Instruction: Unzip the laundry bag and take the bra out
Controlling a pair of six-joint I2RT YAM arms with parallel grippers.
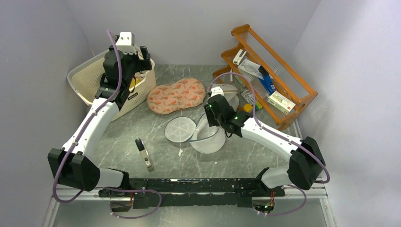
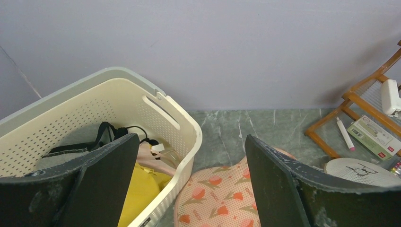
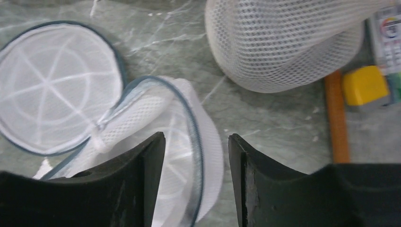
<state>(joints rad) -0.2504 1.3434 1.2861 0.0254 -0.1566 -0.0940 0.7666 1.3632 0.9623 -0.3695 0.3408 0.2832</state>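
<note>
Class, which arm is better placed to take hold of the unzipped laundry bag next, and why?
Right. The right gripper hangs open directly over the laundry bag's rim; the left gripper is off by the basket.

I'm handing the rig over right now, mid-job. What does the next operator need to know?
Left gripper: open, empty, raised by the basket.
Right gripper: open, empty, just above the laundry bag rim.
Bag: unzipped, its round lid flipped out flat on the table.
Bra: not in sight on the table.
Left to do: probably nothing; pull both arms clear.
</note>
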